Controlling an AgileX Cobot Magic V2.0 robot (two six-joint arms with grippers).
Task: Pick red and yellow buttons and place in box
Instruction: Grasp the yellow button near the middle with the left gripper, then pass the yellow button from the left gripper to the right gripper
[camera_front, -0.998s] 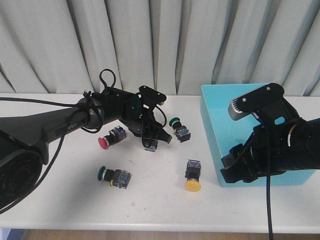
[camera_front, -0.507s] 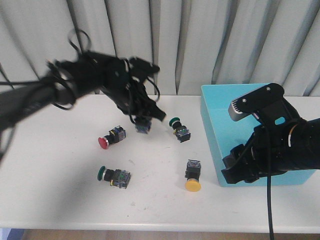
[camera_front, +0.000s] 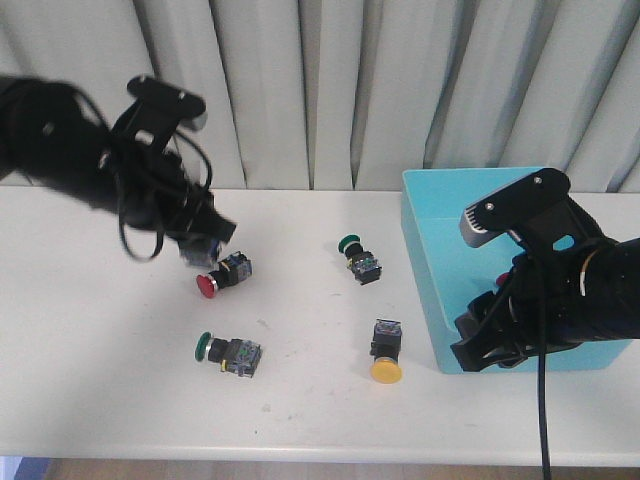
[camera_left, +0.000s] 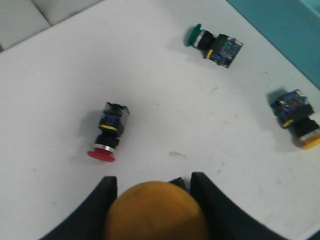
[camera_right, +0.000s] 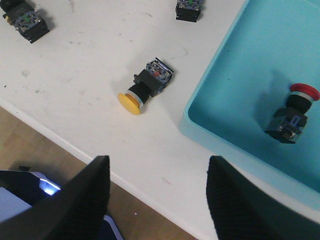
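My left gripper (camera_front: 203, 243) is shut on a yellow button, whose round yellow cap (camera_left: 155, 212) fills the gap between the fingers (camera_left: 102, 200). It hangs above the table beside a red button (camera_front: 222, 275), which also shows in the left wrist view (camera_left: 107, 133). A second yellow button (camera_front: 385, 353) lies near the turquoise box (camera_front: 428, 240) and shows in both wrist views (camera_left: 299, 118) (camera_right: 145, 85). Another red button (camera_right: 292, 113) lies inside the box (camera_right: 215, 85). My right gripper (camera_right: 157, 200) is open and empty, well above the table near the box's front left corner (camera_front: 485, 338).
Two green-capped switches lie on the white table, one front left (camera_front: 228, 352) and one in the middle (camera_front: 358, 258). The table's front edge (camera_right: 75, 150) runs below my right gripper. Grey curtains hang behind.
My left arm has swung left and up from the table's middle, carrying the yellow button to above the red one. My right arm has barely moved.
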